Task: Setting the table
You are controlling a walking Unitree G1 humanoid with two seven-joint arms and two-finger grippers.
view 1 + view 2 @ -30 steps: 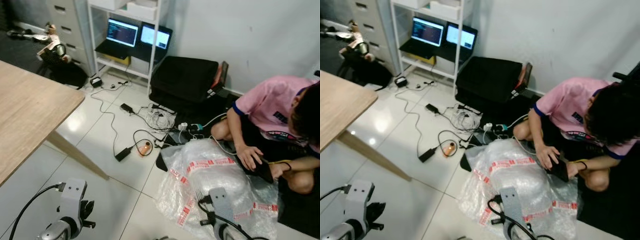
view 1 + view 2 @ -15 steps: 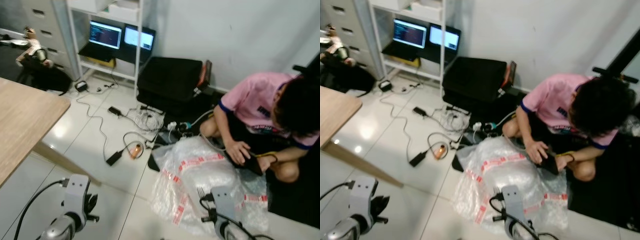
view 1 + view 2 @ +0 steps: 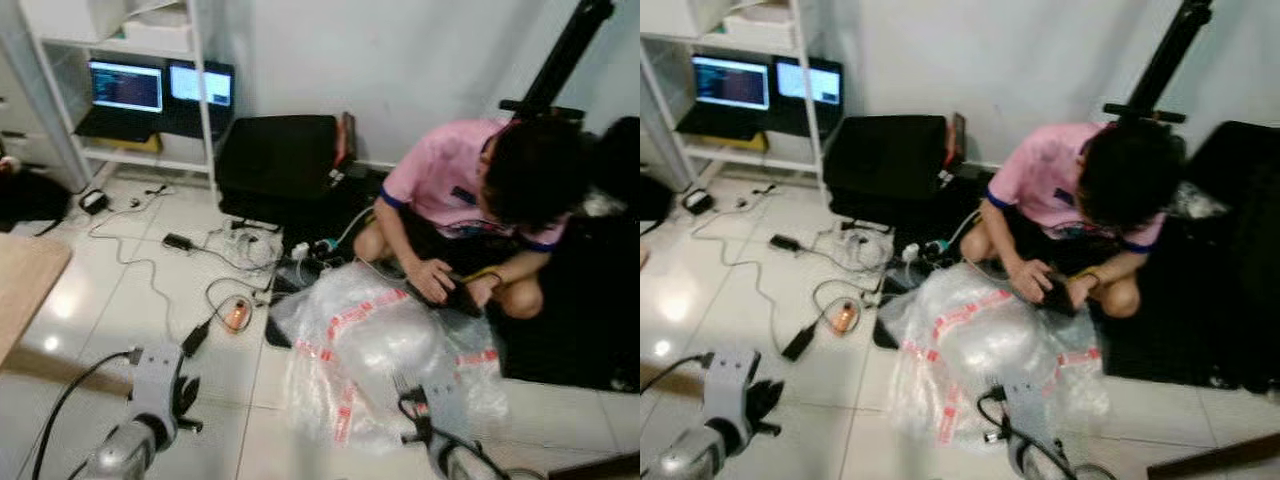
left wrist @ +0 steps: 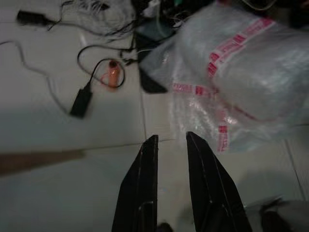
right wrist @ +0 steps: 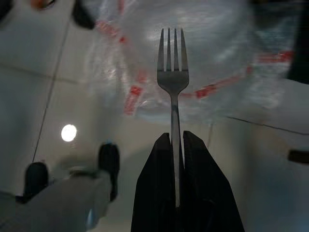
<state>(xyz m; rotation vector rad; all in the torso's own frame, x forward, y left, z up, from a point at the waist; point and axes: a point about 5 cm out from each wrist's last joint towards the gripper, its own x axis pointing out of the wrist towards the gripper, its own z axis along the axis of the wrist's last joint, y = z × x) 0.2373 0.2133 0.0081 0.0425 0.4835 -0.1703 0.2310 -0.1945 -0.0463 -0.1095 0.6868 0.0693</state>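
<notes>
While clamped, fork (image 5: pixel 173 82) projects beyond right end effector (image 5: pixel 175 137).

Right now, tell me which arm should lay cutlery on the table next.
Right. The right tool is already shut on the fork, tines pointing outward. The left tool carries nothing, its fingers slightly apart above the floor tiles. Only a corner of the wooden table shows, on the robot's left.
</notes>
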